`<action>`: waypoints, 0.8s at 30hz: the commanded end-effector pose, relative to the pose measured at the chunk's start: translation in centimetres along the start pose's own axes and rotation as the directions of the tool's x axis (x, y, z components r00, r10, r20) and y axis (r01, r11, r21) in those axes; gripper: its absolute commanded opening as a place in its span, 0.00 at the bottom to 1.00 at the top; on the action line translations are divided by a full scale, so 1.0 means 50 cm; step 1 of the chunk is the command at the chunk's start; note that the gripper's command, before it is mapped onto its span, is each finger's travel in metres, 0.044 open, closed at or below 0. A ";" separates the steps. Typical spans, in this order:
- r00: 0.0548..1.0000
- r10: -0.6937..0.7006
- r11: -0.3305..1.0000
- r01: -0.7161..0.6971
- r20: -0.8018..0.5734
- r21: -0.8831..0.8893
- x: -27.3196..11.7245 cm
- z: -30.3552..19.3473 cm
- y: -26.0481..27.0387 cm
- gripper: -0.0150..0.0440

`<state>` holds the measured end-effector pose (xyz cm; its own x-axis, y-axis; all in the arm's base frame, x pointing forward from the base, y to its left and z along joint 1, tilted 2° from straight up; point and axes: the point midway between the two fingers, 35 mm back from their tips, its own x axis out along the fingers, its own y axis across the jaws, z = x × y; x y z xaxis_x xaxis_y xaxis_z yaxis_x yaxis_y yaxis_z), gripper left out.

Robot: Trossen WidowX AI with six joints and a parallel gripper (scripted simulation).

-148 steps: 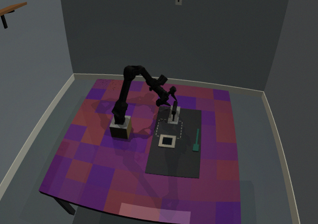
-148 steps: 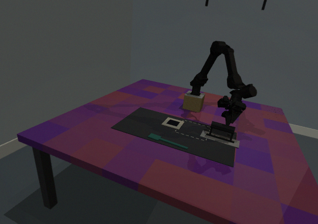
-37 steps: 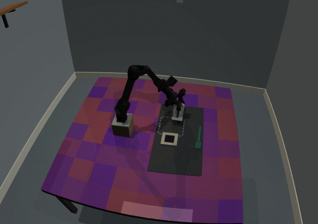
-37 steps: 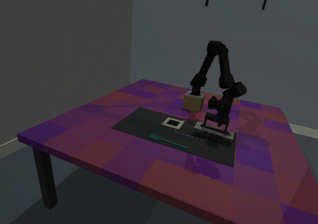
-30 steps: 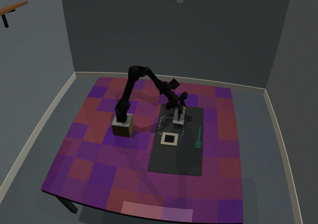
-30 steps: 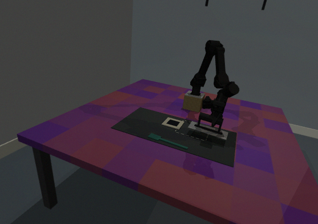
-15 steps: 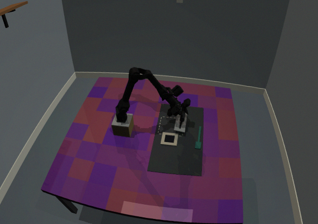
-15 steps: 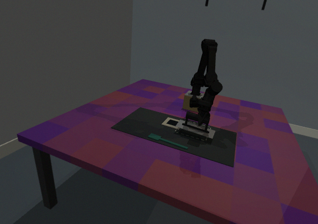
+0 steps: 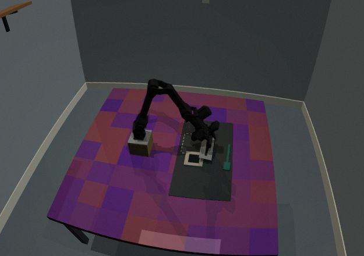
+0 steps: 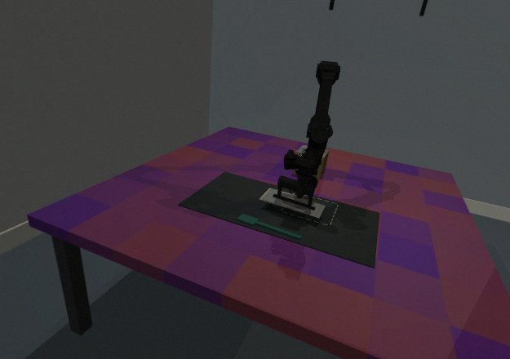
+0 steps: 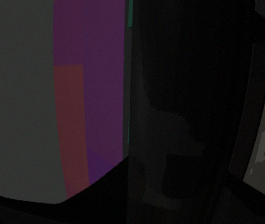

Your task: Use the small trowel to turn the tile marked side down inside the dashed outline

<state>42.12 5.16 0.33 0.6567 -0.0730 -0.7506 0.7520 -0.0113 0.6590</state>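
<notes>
The tile [image 9: 187, 162] [image 10: 262, 197] is cream with a dark square facing up and lies on the mat [image 9: 194, 184] [image 10: 217, 190]. It sits at the near edge of the dashed outline [image 9: 183, 143] [image 10: 334, 214] in the top view. My gripper [image 9: 208, 135] [image 10: 300, 187] is shut on the black handle of a trowel with a light grey blade [image 9: 206, 156] [image 10: 318, 212]. The blade hangs low over the mat, above part of the outline, with one corner at the tile's right edge; contact cannot be told. In the wrist view, the dark handle [image 11: 183, 75] fills the middle.
A green spatula-like tool [image 9: 226, 165] [image 10: 247, 219] lies along the mat's edge, on the side away from the arm's base. The arm stands on a box [image 9: 140, 149] [image 10: 324, 165] on the patchwork table [image 9: 145, 205] [image 10: 196, 262].
</notes>
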 end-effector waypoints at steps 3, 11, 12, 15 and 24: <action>1.000 0.009 1.000 -0.009 -0.002 -0.003 -0.001 0.049 0.006 0.25; 1.000 0.010 1.000 -0.011 -0.006 -0.009 0.001 0.118 0.001 0.25; 1.000 0.011 1.000 -0.011 -0.007 -0.010 0.000 0.126 0.001 0.25; 1.000 0.014 1.000 -0.014 -0.008 -0.012 -0.001 0.151 -0.002 0.25; 1.000 0.026 0.999 -0.027 -0.010 -0.021 -0.008 0.226 -0.014 0.25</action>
<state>40.90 -5.08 0.25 0.6635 -0.0637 -0.7455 0.7471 0.0034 0.6647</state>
